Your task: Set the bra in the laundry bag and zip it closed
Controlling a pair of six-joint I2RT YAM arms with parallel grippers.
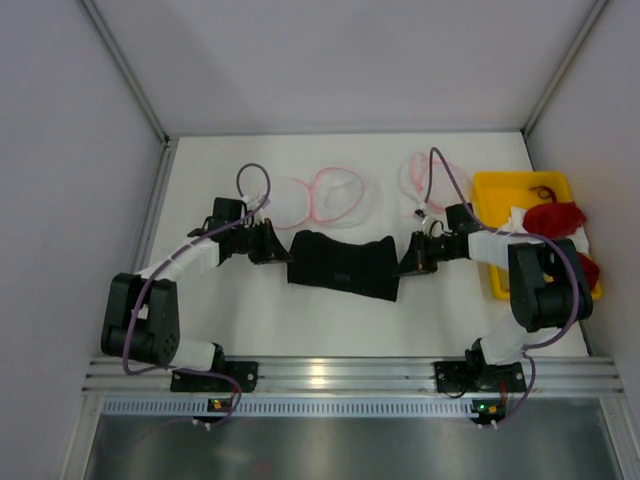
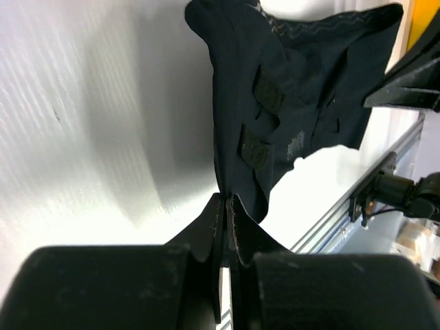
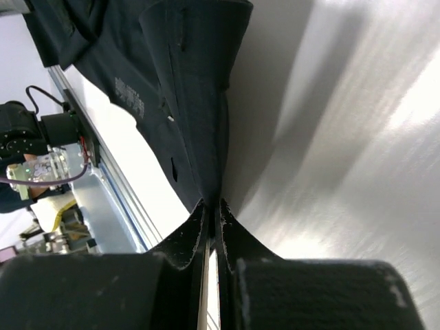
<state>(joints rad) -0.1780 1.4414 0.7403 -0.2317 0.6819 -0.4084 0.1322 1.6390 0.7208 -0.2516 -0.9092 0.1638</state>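
Note:
The black bra (image 1: 343, 263) hangs stretched between my two grippers above the white table. My left gripper (image 1: 277, 248) is shut on its left wing; in the left wrist view the gripper (image 2: 226, 199) pinches the fabric (image 2: 289, 103). My right gripper (image 1: 408, 260) is shut on the right wing; in the right wrist view the gripper (image 3: 212, 203) pinches the bra (image 3: 185, 82). A round white mesh laundry bag (image 1: 335, 195) with pink trim lies behind the bra. A second one (image 1: 428, 178) lies to its right.
A yellow tray (image 1: 524, 190) at the right holds red garments (image 1: 553, 217). White walls close in the table on three sides. The metal rail (image 1: 340, 375) runs along the near edge.

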